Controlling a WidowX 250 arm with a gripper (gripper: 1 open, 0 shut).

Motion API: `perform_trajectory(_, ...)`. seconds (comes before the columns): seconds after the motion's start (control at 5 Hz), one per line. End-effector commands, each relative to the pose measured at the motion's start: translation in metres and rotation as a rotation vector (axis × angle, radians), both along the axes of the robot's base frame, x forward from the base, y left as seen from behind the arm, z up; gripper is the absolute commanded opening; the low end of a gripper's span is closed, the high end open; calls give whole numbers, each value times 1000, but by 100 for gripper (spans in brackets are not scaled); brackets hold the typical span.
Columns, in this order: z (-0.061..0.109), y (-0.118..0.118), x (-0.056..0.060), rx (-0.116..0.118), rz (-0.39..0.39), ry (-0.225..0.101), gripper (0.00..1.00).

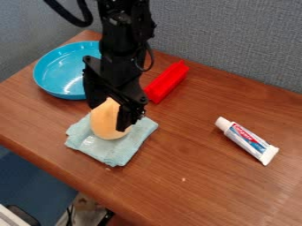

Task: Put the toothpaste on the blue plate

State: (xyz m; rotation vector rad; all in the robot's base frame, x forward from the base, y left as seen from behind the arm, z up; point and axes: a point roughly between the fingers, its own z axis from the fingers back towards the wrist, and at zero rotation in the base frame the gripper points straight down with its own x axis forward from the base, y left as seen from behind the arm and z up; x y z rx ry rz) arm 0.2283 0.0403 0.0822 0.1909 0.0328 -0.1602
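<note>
The toothpaste [248, 139] is a small white tube with red and blue print, lying flat on the wooden table at the right. At the far left rests the blue plate [65, 69], round and glossy, with nothing on it. My black gripper [113, 109] hangs between them, well left of the toothpaste, with its jaws open around an orange egg-shaped object [108, 119]. That object rests on a pale teal cloth [112, 139].
A red rectangular block [168, 80] lies behind the gripper, between plate and toothpaste. The table's front edge [118, 190] runs diagonally below the cloth. A grey wall stands behind the table.
</note>
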Motion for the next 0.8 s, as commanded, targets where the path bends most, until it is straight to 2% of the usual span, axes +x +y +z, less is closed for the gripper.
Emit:
perform_trajectory(0.0, 10, 2, 3, 21, -16, -51, 100)
perform_trajectory(0.6, 11, 2, 4, 24, -17, -64, 100)
